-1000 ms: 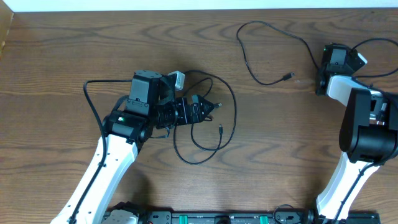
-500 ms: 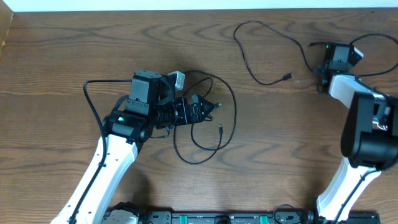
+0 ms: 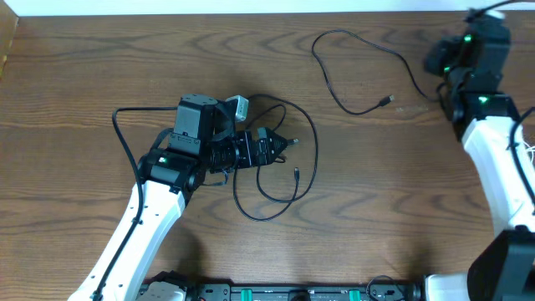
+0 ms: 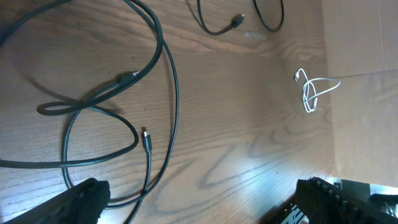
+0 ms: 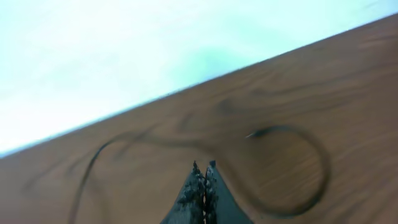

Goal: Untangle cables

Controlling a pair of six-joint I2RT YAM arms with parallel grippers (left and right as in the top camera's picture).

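The right hand point(image 5: 203, 182) is clenched, its fingertips pressed flat together, and as far as the blurred view shows there is nothing between them. Just ahead of its tips a black cable point(image 5: 323, 168) curls in a loop on the counter point(image 5: 348, 81).

The left hand point(image 4: 205, 202) is released, fingers spread wide and grasping nothing. Directly below and ahead of it lies the second black cable point(image 4: 176, 102), crossing itself in loose loops, with one plug point(image 4: 147, 138) resting inside the big loop. Farther out and off to the side of that hand, the short white cable point(image 4: 311, 93) sits bunched in a small tangle, well apart from both black ones.
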